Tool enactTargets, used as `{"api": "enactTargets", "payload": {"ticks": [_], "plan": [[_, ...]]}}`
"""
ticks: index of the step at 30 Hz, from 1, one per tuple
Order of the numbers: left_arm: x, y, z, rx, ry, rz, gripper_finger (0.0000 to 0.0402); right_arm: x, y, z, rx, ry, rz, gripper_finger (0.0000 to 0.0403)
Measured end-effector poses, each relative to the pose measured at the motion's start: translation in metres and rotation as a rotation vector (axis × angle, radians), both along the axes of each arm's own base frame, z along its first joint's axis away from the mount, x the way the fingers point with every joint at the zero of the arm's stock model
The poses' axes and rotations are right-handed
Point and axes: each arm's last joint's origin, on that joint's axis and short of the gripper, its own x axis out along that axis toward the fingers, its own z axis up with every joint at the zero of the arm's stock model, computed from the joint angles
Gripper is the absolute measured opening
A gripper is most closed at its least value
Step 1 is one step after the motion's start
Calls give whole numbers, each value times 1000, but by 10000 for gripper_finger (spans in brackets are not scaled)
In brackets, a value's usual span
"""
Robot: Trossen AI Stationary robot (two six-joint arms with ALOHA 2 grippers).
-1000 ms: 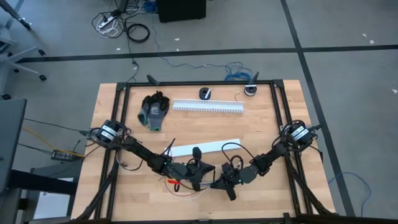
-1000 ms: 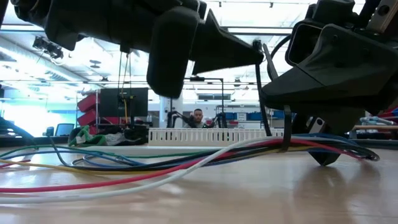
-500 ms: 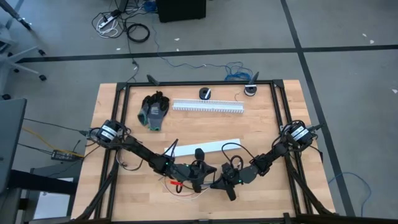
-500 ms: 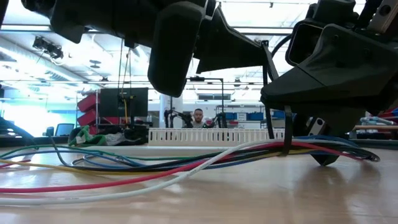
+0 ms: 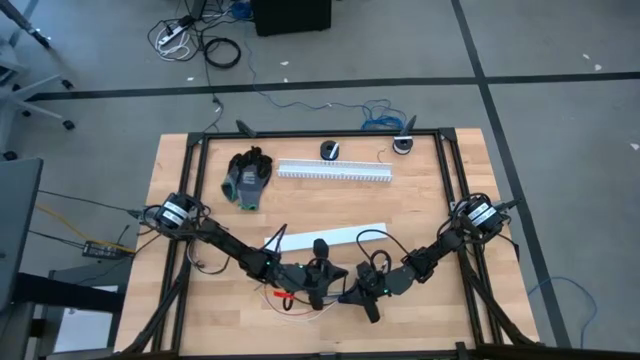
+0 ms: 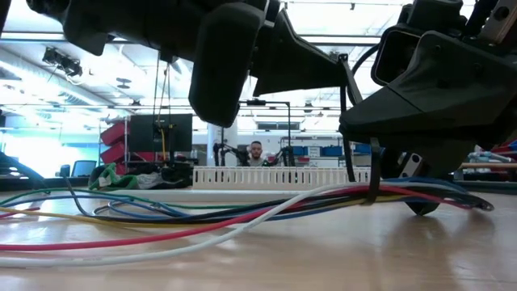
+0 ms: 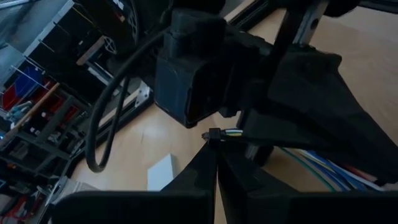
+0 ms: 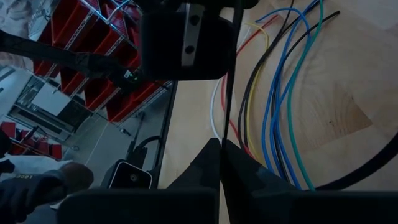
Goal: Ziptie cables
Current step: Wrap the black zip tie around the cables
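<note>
- Seeing a dark glove (image 5: 246, 177) lying in the upper left part of the wooden table (image 5: 420, 200) in the high view.
- Seeing a white slotted duct (image 5: 335, 170) lying flat just right of the glove, near the top edge of the table.
- Seeing a flat white strip (image 5: 340, 235) lying below the duct, near the middle of the table.
- Reaching in from the left side of the high view with the left gripper (image 7: 215, 144), low in the middle of the frame.
- Keeping its two fingers pressed together, pinching the top end of a thin black zip tie (image 6: 373, 182).
- Finding the cables (image 6: 202, 220) lying loose on the wood at the bottom middle of the high view, under both grippers: red, white, blue, green, yellow and black wires.
- Running from the left edge of the low view to the right, bunching up on the right side.
- Looping the zip tie around the bunch there, right of the middle of the low view.
- Reaching in from the right side of the high view with the right gripper (image 8: 222, 144), just beside the left one.
- Pressing its fingers together too, pinching the thin black strip of the zip tie above the wires.
- Seeing a person far back in the room, in the middle of the low view, behind the duct.
</note>
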Motion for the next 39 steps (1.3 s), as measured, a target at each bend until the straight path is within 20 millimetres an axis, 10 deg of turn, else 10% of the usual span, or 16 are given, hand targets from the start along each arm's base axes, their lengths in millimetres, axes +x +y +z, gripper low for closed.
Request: {"api": "enactTargets", "payload": {"ticks": [39], "plan": [[-3, -5, -2, 2, 13, 29, 0, 2, -3, 3, -22, -40, -50, 0]]}}
